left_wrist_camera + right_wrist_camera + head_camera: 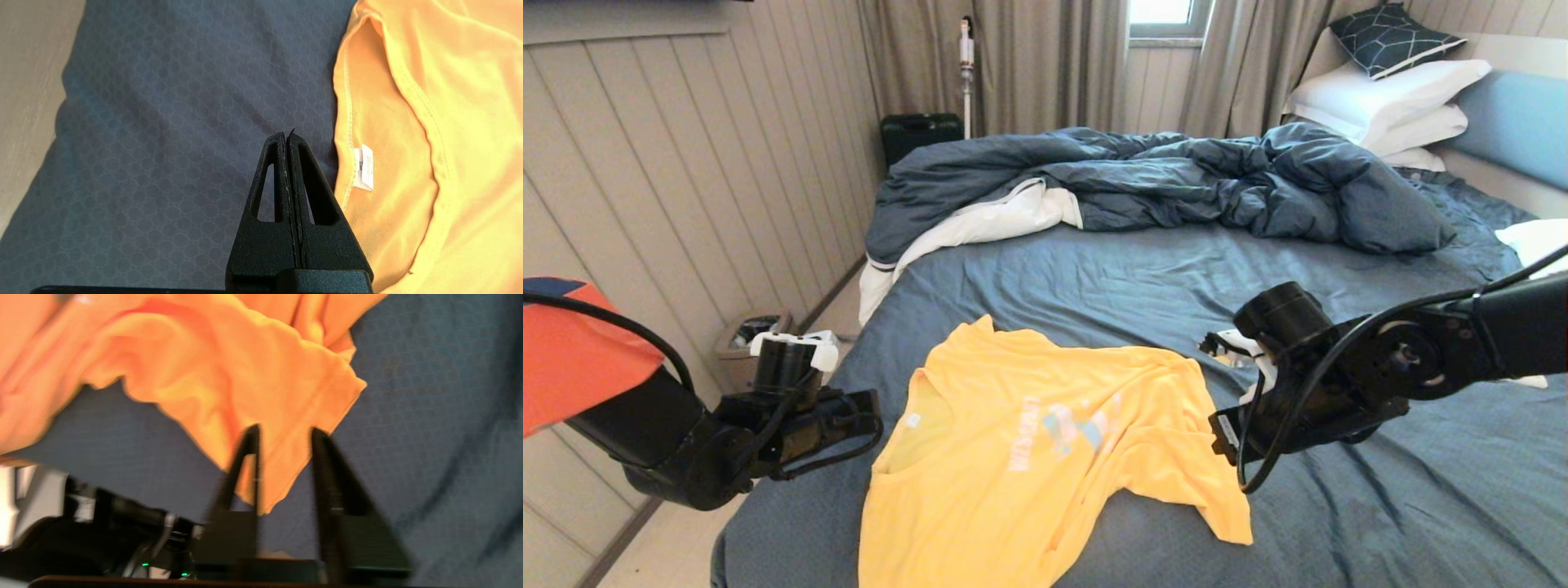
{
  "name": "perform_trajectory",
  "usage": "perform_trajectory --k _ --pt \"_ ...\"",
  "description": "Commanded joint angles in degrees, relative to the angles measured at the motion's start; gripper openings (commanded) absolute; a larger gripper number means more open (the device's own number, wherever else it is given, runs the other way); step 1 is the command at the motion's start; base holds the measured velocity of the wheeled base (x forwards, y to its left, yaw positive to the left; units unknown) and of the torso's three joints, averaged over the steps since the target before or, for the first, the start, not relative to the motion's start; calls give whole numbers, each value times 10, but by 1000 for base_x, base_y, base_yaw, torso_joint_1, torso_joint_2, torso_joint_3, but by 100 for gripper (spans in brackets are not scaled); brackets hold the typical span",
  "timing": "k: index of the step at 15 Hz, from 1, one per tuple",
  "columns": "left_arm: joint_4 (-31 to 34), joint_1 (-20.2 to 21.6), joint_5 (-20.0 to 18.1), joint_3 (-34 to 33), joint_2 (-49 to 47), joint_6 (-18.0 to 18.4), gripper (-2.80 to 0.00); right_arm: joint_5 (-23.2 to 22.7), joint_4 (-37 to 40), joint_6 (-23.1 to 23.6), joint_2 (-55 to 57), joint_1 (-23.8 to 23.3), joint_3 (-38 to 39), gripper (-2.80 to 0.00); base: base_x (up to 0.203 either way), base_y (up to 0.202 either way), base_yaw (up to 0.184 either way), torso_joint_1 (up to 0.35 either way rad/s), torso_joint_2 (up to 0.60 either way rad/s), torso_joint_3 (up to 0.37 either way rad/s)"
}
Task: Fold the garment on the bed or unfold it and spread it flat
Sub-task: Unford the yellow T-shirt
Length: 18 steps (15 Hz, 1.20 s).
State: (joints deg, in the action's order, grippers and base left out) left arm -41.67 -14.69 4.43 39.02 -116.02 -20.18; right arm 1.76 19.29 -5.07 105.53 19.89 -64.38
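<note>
1. Clenched and empty, my left gripper [288,136] is hovering just beside the collar edge of the bright yellow short-sleeved cotton T-shirt [1029,441]; my left wrist view is showing both fingers pressed together over bare sheet, with no cloth between them.
2. At about 3 o'clock of the shirt in my head view, my right gripper [284,433] is standing with its fingers parted, and a corner of the yellow fabric is lying between and beyond them. Whether they are touching it I cannot tell.
3. That T-shirt is lying chest-up on the large bed with the slate-blue sheet [1380,506], near its foot-end corner at 7 o'clock of my head view. Its white lettering and light-blue graphic are showing, but the side toward my right arm is bunching up and one corner is trailing toward 5 o'clock.
4. Well apart from it, toward 12 o'clock, the rumpled dark-blue duvet with white lining [1176,180] is sitting in a heap.
5. I am judging this to be the spreading-flat step, only partly done: the collar side is looking smooth, the far side is not.
6. Next, I think, I am needing my left fingers reopened and brought onto the collar or shoulder, while my right closes on the wrinkled edge, so both can pull outward.
</note>
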Motion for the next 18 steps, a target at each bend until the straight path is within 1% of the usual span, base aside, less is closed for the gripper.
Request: perform_trajectory --k 1,4,6,10,11,14,18 --pt "-3 -1 0 0 -5 -2 -280 13 -2 0 25 8 -6 0 0 0 0 0 0 0" --pt "-3 -1 0 1 -10 -2 -280 16 -26 3 62 17 -30 0 0 0 0 0 0 0" --pt "-3 -2 0 0 -10 -2 -280 17 -29 1 91 17 -54 0 0 0 0 0 0 0" --pt "-3 -2 0 1 -11 -2 -280 19 -31 0 127 17 -73 0 0 0 0 0 0 0" --pt "-3 -2 0 2 -13 -2 -280 19 -31 0 131 17 -74 -280 0 0 0 0 0 0" --pt "-3 -2 0 2 -15 -2 -280 23 -30 -1 124 17 -73 -280 0 0 0 0 0 0" --pt "-3 -3 0 2 -23 0 -280 24 -29 -3 63 16 -52 -280 0 0 0 0 0 0"
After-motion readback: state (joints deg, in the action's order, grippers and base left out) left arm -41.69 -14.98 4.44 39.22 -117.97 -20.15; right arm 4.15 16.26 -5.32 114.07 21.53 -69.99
